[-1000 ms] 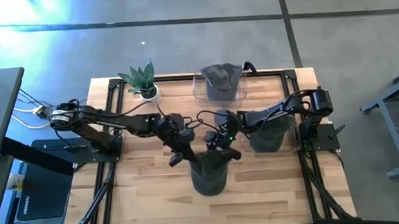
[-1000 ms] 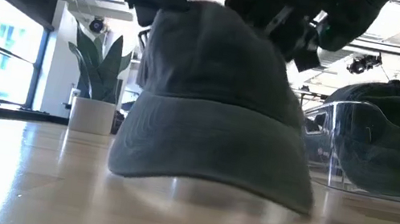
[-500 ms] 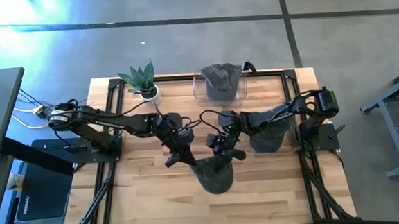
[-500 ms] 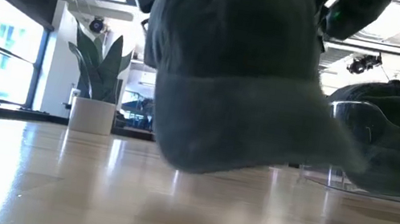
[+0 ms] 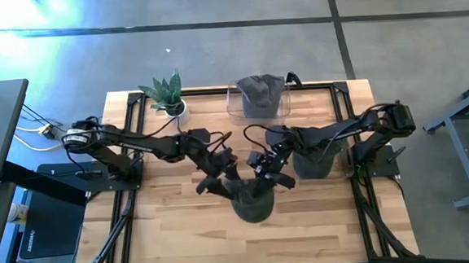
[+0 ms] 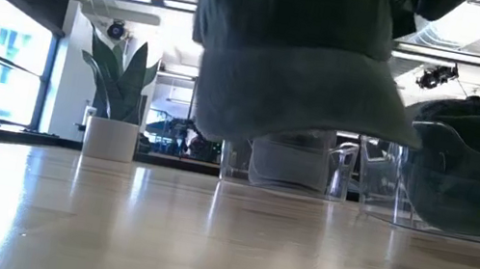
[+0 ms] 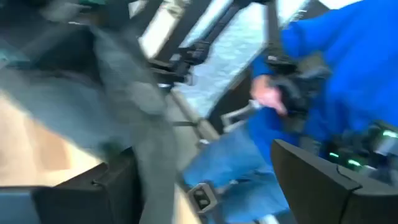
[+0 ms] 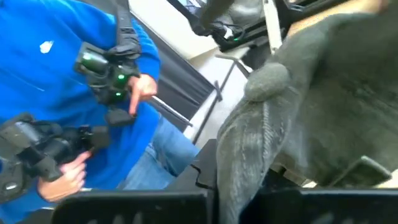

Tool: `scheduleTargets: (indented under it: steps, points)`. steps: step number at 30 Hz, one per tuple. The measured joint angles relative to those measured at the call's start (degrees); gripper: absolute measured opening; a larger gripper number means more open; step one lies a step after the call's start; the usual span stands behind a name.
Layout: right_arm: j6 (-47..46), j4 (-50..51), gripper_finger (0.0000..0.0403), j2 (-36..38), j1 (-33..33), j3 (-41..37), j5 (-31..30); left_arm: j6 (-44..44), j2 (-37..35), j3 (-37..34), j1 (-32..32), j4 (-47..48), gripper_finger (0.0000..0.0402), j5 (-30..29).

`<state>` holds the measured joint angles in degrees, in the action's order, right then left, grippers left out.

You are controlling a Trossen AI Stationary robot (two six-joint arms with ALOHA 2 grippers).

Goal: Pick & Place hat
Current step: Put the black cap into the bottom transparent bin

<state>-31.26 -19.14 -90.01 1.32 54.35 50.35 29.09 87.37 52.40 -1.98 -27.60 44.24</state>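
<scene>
Wooden table (image 5: 175,225) holds potted plant (image 5: 167,93); grey floor (image 5: 213,51) around.

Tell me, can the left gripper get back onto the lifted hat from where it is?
Probably yes. The left gripper is open right beside the hat, with nothing between them. The right gripper is shut on the hat's other side, holding it clear of the table.
</scene>
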Motion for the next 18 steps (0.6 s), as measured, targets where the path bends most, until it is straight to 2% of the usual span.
scheduleTargets:
  steps: [4,8,12,18]
  points:
    - [-0.41,2.27,0.0006,2.46,-0.32,-0.02,-0.63,2.25,0.02,0.02,-0.96,-1.90,0.0301,1.33]
    - [-1.36,5.29,0.0006,5.45,-0.52,-0.02,-1.99,3.81,-0.65,0.02,-2.48,-2.64,0.0259,0.80]
    - [-3.96,6.43,0.0005,8.54,-0.19,-0.02,-1.75,5.22,-1.10,0.10,-3.87,-3.42,0.0189,1.74]
    - [-4.74,4.34,0.0011,9.24,1.89,0.00,-2.01,5.61,-2.30,0.18,-3.35,-10.16,0.0052,-1.02]
